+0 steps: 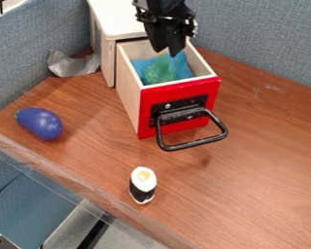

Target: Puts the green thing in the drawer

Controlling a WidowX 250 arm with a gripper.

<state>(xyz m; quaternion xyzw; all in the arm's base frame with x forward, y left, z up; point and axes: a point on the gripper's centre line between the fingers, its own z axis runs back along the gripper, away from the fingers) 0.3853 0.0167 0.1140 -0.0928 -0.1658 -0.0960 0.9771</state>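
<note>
The black gripper (167, 51) hangs at the top centre, over the back part of the pulled-out drawer, pointing down. Its fingertips look close together, but I cannot tell whether they touch. The drawer (181, 104) has pale wooden walls, a red front and a black metal handle. Inside it, just in front of and below the gripper, lies the green thing (160, 71), crumpled and somewhat translucent, on top of a blue cloth (182, 68). The gripper hides part of the drawer's back end.
A pale wooden cabinet (122, 19) stands behind the drawer. A purple eggplant (40, 123) lies at the left, a sushi roll (143, 185) near the front edge, and a grey crumpled piece (72, 63) by the left partition. Blue-grey partitions border the back.
</note>
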